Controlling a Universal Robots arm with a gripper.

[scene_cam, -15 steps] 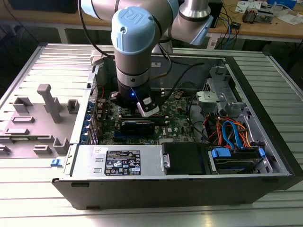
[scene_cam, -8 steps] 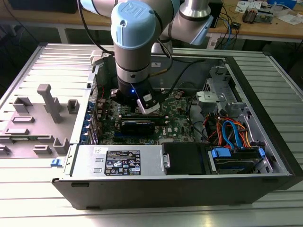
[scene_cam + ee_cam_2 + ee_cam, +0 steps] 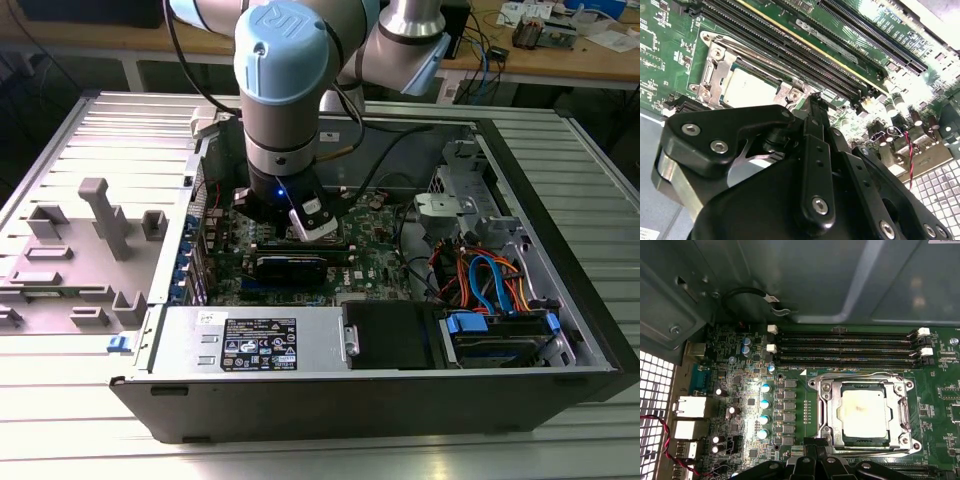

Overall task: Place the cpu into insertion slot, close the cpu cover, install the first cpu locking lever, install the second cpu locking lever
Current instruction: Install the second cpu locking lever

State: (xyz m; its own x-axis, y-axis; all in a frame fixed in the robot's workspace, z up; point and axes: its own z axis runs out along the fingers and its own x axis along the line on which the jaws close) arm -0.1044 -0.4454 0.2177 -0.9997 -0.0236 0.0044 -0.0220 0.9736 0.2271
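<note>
Under the fingers (image 3: pixel 812 102), the cpu (image 3: pixel 862 415) sits beneath its closed cpu cover (image 3: pixel 900 412).

Little print can be made out (the label (image 3: pixel 258 345) on the power supply is too fine).

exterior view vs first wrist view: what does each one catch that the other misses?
Exterior only: the arm's blue-capped joint, the power supply, the drive bay with blue and orange cables, and the grey fixture blocks on the exterior view's left beside the case.

First wrist only: the cpu seated in the insertion slot, the cpu cover lying closed around it, and the white memory slot latches.

Both: the green motherboard and the pincer low over it.
</note>
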